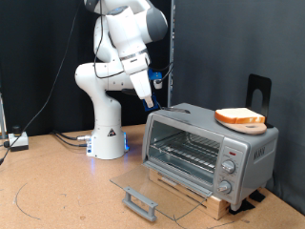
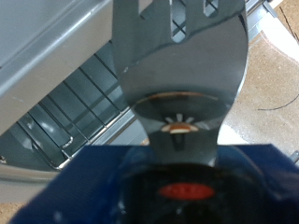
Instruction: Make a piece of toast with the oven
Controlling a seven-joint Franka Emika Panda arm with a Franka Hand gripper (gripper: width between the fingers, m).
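The silver-grey oven (image 1: 212, 145) stands on a wooden board at the exterior view's right. Its glass door (image 1: 143, 191) lies folded down flat, and the wire rack (image 1: 186, 148) shows inside. The piece of toast (image 1: 240, 117), pale with an orange-brown crust, lies on top of the oven near its right end. My gripper (image 1: 152, 99) hangs in the air just above and to the left of the oven's top left corner, apart from the toast. In the wrist view, a shiny slotted metal spatula held in my gripper fills the middle, with the rack (image 2: 79, 107) beneath it.
The white arm's base (image 1: 108, 138) stands on the wooden table left of the oven. A black upright stand (image 1: 258, 91) is behind the oven. Cables and a small box (image 1: 17, 140) lie at the far left. A black curtain closes the back.
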